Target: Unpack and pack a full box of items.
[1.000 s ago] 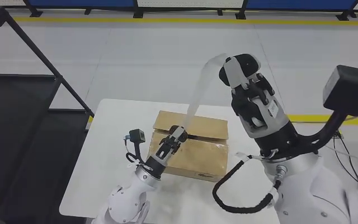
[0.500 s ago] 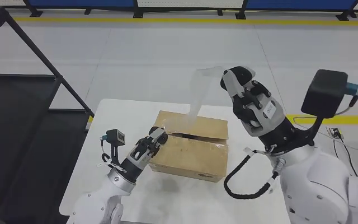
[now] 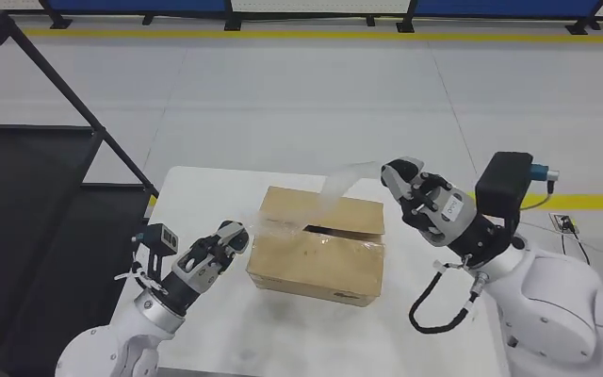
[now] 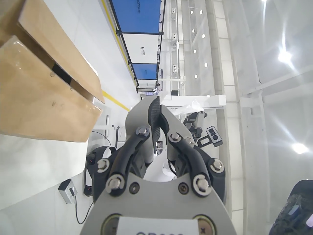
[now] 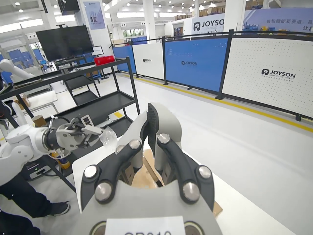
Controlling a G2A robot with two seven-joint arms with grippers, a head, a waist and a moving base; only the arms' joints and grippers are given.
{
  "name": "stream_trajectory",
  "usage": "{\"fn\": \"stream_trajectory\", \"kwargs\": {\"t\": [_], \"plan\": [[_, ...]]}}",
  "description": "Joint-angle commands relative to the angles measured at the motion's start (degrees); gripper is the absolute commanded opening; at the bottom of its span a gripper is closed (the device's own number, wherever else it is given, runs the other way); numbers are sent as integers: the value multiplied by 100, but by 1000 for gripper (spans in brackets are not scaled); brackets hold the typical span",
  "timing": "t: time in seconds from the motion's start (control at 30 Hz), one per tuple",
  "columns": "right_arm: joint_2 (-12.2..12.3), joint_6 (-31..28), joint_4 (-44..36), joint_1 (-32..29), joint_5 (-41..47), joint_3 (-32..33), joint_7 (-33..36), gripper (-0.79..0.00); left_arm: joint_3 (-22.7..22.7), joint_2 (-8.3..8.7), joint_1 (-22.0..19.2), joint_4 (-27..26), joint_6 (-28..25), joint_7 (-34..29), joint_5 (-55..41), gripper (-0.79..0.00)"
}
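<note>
A brown cardboard box (image 3: 320, 259) lies on the white table (image 3: 193, 203), its top flaps parted by a dark slit (image 4: 58, 70). A clear tape strip (image 3: 334, 184) runs from my left gripper over the box to my right gripper (image 3: 394, 175), which is shut on it just past the box's far right corner. My left gripper (image 3: 236, 236) is shut, just off the box's left corner, pads (image 4: 154, 113) pressed together. From the right wrist, a crumpled bit of clear film (image 5: 109, 136) sits at the left gripper (image 5: 96, 131) tips; whether it is held I cannot tell. The right gripper's (image 5: 152, 119) own fingers are together.
A black metal shelf rack (image 3: 57, 236) stands close beside the table's left side. The table's front edge runs well below the box. A yellow floor line (image 3: 301, 35) and blue and white partition panels (image 5: 195, 64) lie well beyond the table.
My right gripper came down from high above the box to beside its far right corner, tape still in it. My left gripper drew back off the box top to the left.
</note>
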Motion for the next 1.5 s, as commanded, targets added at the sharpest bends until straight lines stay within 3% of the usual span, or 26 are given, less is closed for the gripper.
{"fn": "stream_trajectory", "kwargs": {"t": [0.0, 0.2, 0.63, 1.03, 1.23, 1.47], "plan": [[23, -100, 57, -75, 54, 79, 104, -785, -105, 20, 43, 7, 131, -24, 1, -785], [56, -27, 110, -287, -200, 114, 103, -785, -344, 67, 233, 59, 237, 62, 95, -785], [58, -52, 124, -340, -219, 88, 45, -785, -303, 66, 253, 149, 243, 118, 16, -785], [126, -1296, 795, -665, -1576, -173, -1140, -785, 82, 151, -602, 1201, 665, 135, 468, -785], [126, -1151, 987, -849, -2508, -351, -1815, -785, 381, 176, -1051, 1678, 824, 124, 680, -785], [131, -838, 1134, -930, -3014, -450, -2021, -785, 677, 189, -1446, 2153, 1008, 122, 760, -785]]}}
